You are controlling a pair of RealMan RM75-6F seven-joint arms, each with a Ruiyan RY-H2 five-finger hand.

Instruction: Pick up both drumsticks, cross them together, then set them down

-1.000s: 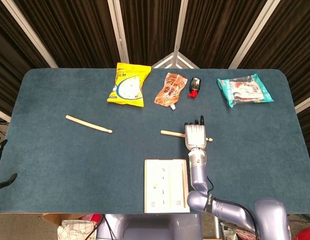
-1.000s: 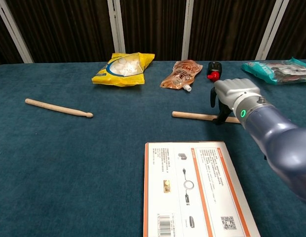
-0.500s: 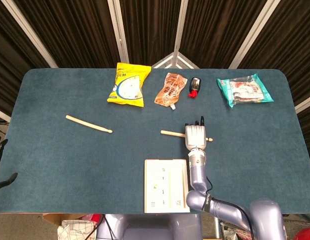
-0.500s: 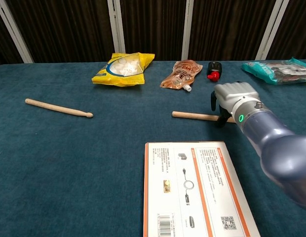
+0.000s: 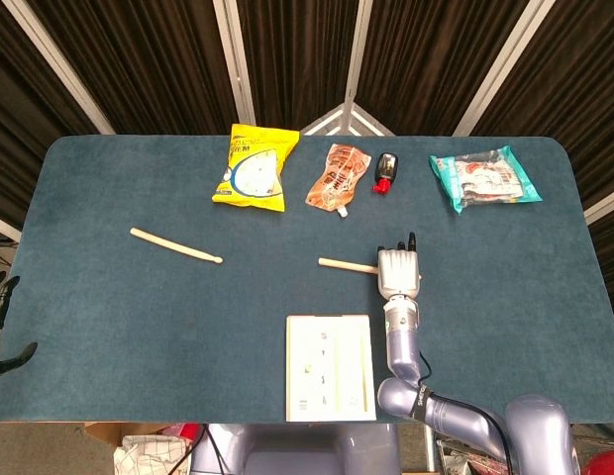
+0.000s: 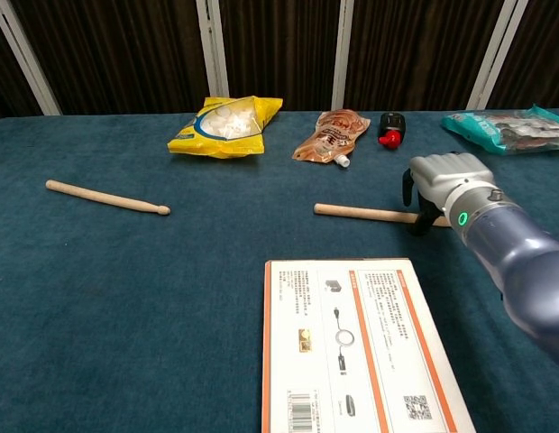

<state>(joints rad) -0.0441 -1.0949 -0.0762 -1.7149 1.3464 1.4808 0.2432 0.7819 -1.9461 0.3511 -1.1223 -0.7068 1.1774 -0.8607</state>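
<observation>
Two pale wooden drumsticks lie flat on the blue table. The left drumstick (image 5: 175, 245) (image 6: 106, 198) lies alone at the table's left, with no hand near it. The right drumstick (image 5: 347, 264) (image 6: 361, 213) lies at the centre, and its right end is hidden under my right hand (image 5: 397, 269) (image 6: 446, 185). That hand hovers over that end with dark fingers pointing down on either side of the stick, which still rests on the cloth. Of my left hand (image 5: 0, 327) only dark spread fingers show, off the table's left edge, holding nothing.
A white instruction box (image 5: 330, 368) (image 6: 361, 343) lies at the front centre, just before the right drumstick. Along the back sit a yellow snack bag (image 5: 255, 168), an orange pouch (image 5: 337, 178), a small red-and-black item (image 5: 386, 170) and a teal packet (image 5: 483, 178).
My right hand has slid a little to the right along the right drumstick, toward its far end. Neither drumstick has moved.
</observation>
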